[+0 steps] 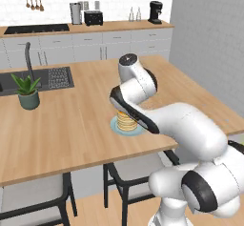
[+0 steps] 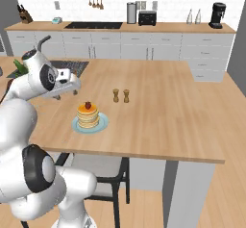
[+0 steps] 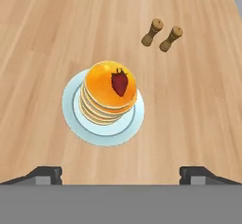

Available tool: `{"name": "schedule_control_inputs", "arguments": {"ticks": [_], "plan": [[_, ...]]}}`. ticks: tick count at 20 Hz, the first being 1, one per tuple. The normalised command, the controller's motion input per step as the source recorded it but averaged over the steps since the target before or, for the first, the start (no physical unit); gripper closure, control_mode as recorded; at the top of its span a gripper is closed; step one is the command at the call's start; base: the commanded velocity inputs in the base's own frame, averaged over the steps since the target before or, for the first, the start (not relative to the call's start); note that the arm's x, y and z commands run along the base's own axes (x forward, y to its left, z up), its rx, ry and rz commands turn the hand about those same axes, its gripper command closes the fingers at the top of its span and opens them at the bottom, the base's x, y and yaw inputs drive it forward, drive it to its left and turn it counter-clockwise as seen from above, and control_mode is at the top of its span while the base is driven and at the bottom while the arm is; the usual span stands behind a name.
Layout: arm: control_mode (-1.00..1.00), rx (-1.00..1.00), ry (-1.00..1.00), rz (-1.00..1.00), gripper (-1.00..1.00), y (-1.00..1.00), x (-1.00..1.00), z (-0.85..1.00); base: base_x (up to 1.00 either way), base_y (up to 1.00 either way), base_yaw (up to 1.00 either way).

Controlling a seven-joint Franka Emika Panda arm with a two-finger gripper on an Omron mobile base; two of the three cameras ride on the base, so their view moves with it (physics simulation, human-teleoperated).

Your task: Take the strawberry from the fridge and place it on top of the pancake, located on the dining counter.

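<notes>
Lying on the pancake [image 3: 109,98], the strawberry [image 3: 119,82] is seen in the hand view with its long axis upright, leaves uppermost. The gripper [image 3: 121,173] is spread wide, holding nothing, above the dining counter [image 3: 198,105].

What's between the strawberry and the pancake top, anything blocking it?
Nothing visible. The strawberry already lies on top of the pancake, on its plate on the dining counter. The hand is open, above them and apart. The two shakers stand off to the side.
</notes>
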Motion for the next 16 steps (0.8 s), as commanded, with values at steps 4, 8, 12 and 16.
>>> {"name": "schedule_control_inputs", "arguments": {"ticks": [4,8,12,16], "plan": [[-1.00,-0.10,-0.14,-0.06,-1.00,0.69,-1.00,0.16,0.00,0.00,0.00],[-1.00,-0.22,0.01,-0.12,-1.00,1.00,-1.00,0.00,0.00,0.00,0.00],[-1.00,-0.33,0.08,-0.01,-1.00,0.97,-0.59,-0.02,0.00,0.00,0.00],[-1.00,-0.15,0.30,-0.02,-1.00,0.44,0.02,-0.06,0.00,0.00,0.00]]}}
